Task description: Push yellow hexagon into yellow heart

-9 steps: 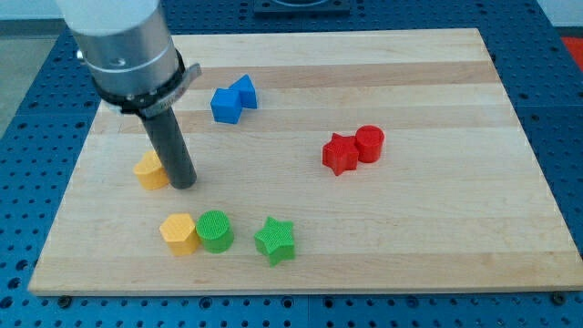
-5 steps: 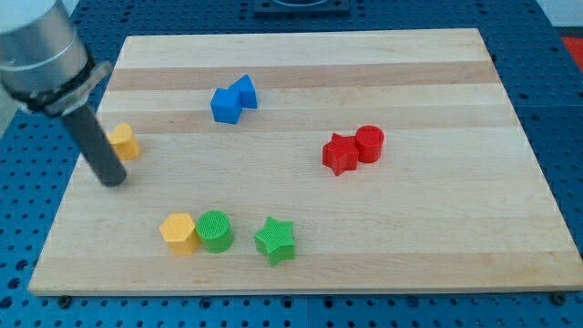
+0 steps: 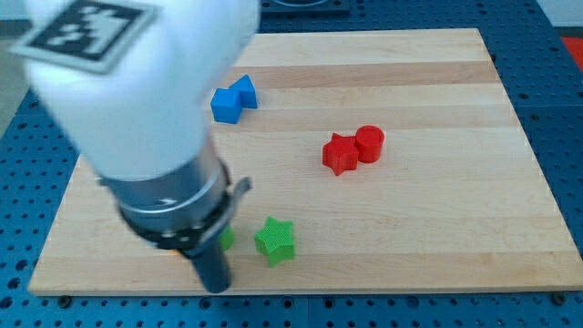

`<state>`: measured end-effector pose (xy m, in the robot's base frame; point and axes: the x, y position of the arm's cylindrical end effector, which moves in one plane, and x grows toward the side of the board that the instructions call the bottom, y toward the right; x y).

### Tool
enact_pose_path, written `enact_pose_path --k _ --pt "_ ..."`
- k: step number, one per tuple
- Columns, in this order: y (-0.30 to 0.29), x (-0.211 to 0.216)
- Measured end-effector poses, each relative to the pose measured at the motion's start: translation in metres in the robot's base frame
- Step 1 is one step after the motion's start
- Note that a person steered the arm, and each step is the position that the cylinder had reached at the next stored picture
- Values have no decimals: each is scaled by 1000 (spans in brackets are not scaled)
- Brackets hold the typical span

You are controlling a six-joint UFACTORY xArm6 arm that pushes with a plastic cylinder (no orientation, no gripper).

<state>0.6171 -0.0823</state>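
Observation:
My tip (image 3: 217,286) rests near the board's bottom edge, below and left of the green star (image 3: 275,240). The arm's wide body fills the view's left and covers the spots where the yellow hexagon and the yellow heart stood; only a small sliver of the hexagon shows. Only a green sliver of the green cylinder (image 3: 225,240) shows beside the rod, just above the tip.
A blue pair of blocks (image 3: 232,98) sits at the view's top centre. A red star-like block (image 3: 340,154) touches a red cylinder (image 3: 370,143) at the centre right. The wooden board (image 3: 437,228) lies on a blue perforated table.
The arm has swung from the board's left edge down to the bottom, and now hides the yellow heart and most of the yellow hexagon and the green cylinder. Earlier the yellow heart was pushed up and left.

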Motion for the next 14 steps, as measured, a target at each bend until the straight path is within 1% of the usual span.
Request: enact_pose_path --k 1,2,3,4,5,6,7,8,9,10,11,12,13,14 --pt "-3 -26" --pt "-18 -59" --pt "-36 -65" --pt "-24 -34" --pt "-22 -19" --pt "-46 -31" --pt "-95 -64" --pt "-105 -65" --pt "-98 -36" --pt "-119 -49" --pt "-138 -91" --pt "-140 -111" --pt "-140 -114" --pt "-140 -128"
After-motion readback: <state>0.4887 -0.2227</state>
